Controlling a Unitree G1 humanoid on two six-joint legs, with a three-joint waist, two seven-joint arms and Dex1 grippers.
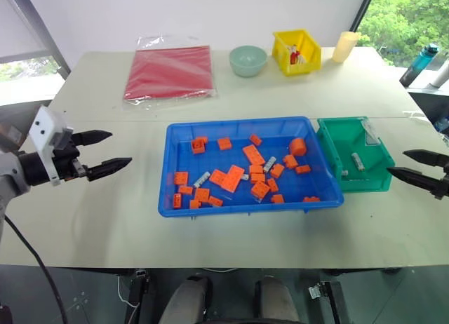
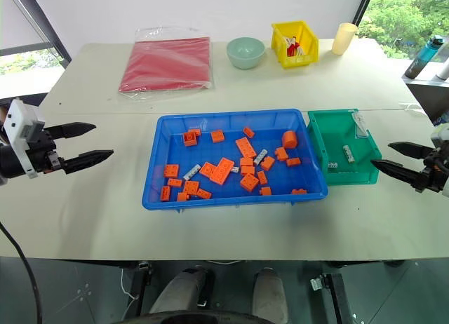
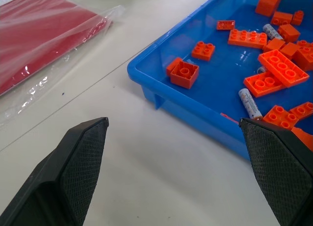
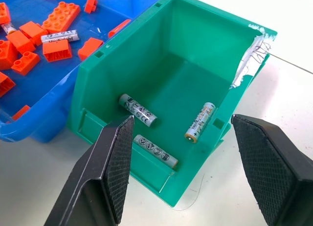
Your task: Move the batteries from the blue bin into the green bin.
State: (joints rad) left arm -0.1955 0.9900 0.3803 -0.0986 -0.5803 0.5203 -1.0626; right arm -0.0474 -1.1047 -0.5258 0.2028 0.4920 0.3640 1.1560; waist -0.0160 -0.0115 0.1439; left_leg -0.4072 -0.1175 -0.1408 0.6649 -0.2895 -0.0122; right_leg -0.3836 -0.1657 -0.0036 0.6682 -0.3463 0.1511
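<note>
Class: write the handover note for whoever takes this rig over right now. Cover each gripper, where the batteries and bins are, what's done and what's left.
Left gripper: open, empty, left of the blue bin.
Right gripper: open, empty, right of the green bin.
Done: three batteries lie in the green bin.
Left: at least three batteries remain among the orange bricks in the blue bin.
</note>
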